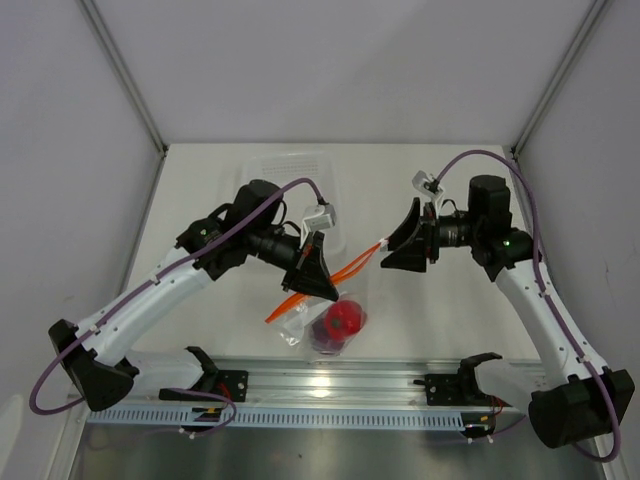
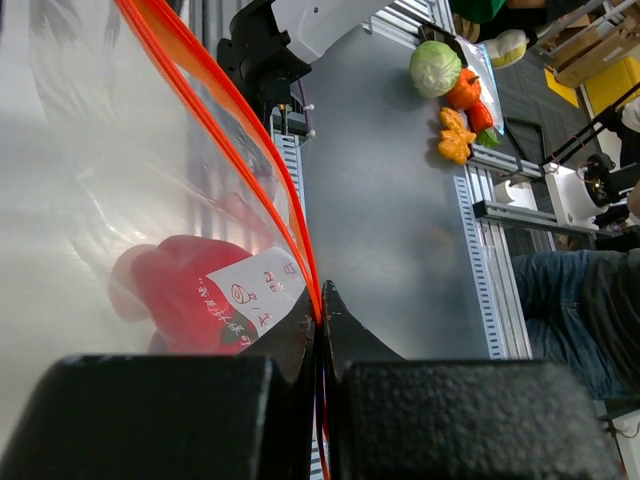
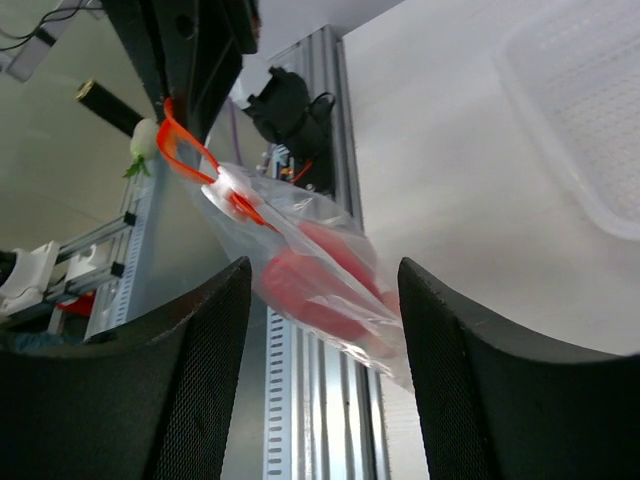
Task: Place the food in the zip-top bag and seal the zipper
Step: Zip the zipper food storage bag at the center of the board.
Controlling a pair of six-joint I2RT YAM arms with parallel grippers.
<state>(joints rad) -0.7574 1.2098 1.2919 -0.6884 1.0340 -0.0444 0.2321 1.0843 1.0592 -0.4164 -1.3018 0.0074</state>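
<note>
Bag (image 1: 296, 328) holding red food (image 1: 346, 319), possibly more, left tool (image 2: 320, 318) pinching zipper (image 1: 354, 265)

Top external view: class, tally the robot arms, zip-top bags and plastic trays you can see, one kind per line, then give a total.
Robot arms: 2
Zip-top bag: 1
Plastic tray: 1
Total: 4
</note>
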